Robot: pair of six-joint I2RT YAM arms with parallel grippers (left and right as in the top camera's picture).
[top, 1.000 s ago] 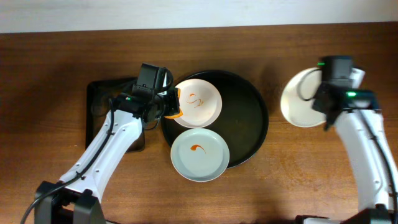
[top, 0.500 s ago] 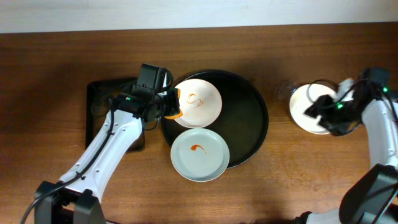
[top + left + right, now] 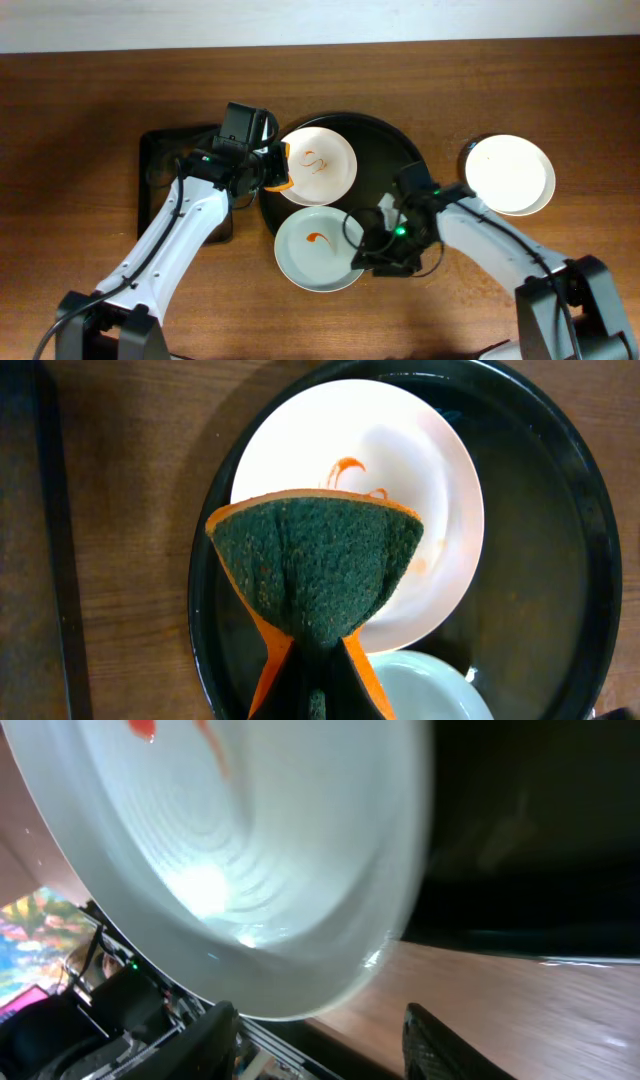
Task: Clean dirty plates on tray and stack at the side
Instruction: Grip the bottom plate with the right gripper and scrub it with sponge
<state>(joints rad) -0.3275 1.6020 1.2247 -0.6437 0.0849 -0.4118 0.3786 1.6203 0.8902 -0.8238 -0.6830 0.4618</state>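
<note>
A round black tray [image 3: 415, 190] holds a white plate [image 3: 325, 160] smeared with orange sauce. A pale plate [image 3: 310, 255] with a small orange smear lies over the tray's front-left rim. My left gripper [image 3: 275, 172] is shut on a green and orange sponge [image 3: 315, 565], which hangs over the white plate's [image 3: 430, 470] left edge. My right gripper [image 3: 365, 250] is open at the pale plate's right edge. In the right wrist view that plate's rim [image 3: 300, 1010] sits just ahead of the gap between the fingers [image 3: 215, 1040]. A clean white plate [image 3: 510, 175] lies on the table at the right.
A black rectangular mat [image 3: 165, 170] lies left of the tray, partly under my left arm. Bare wooden table [image 3: 470, 300] runs along the front and between the tray and the clean plate.
My right arm has let go of the clean plate at the right, opened, and swung left to the pale plate on the tray's front. The left arm and sponge have not moved.
</note>
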